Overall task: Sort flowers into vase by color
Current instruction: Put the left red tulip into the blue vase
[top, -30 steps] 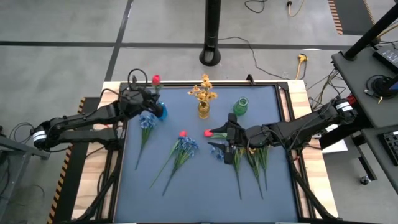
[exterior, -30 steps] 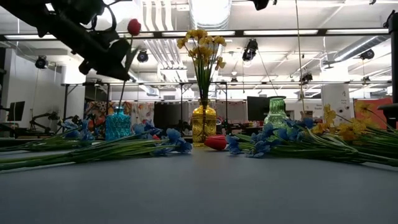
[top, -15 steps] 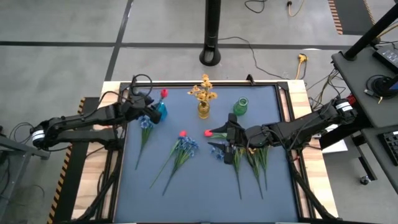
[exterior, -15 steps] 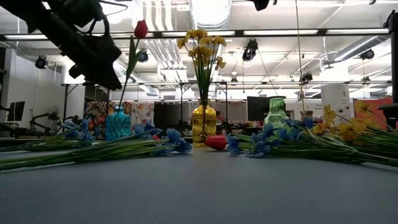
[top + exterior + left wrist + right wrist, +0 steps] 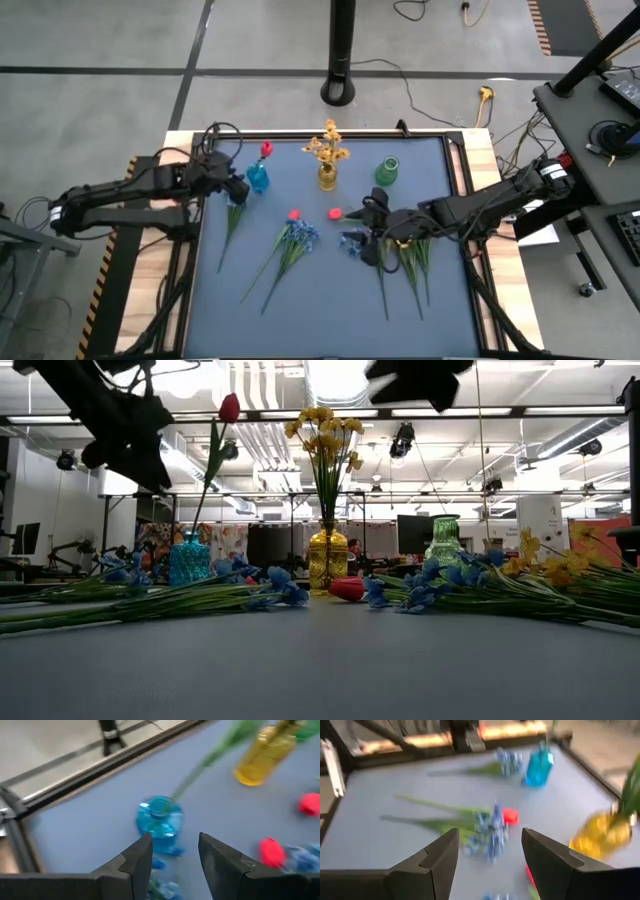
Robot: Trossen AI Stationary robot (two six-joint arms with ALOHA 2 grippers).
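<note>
A red tulip bud point(image 5: 267, 150) stands in the blue vase point(image 5: 257, 179), its stem leaning on the rim point(image 5: 160, 807); the bud shows high in the low view point(image 5: 229, 407). My left gripper point(image 5: 234, 186) hangs open just left of that vase point(image 5: 160, 822). Yellow blossoms point(image 5: 327, 146) stand in the yellow vase point(image 5: 327, 179). The green vase point(image 5: 387, 170) holds nothing I can see. Two red buds point(image 5: 294, 214) point(image 5: 335, 213) and blue sprigs point(image 5: 297, 236) lie flat on the mat. My right gripper point(image 5: 369, 216) is open above the blue sprig point(image 5: 490, 827) and touches nothing.
More blue sprigs lie by the left gripper point(image 5: 235, 200) and under the right one point(image 5: 352, 244). Yellow sprigs point(image 5: 412, 256) lie beneath the right arm. The mat's nearest strip point(image 5: 320, 310) is bare. A pole base point(image 5: 340, 92) stands beyond the far edge.
My left gripper has let go of the red tulip's stem and drawn back toward the table's left edge. The tulip stays in the blue vase, leaning. My right gripper has shifted slightly and now shows lower in the low view.
</note>
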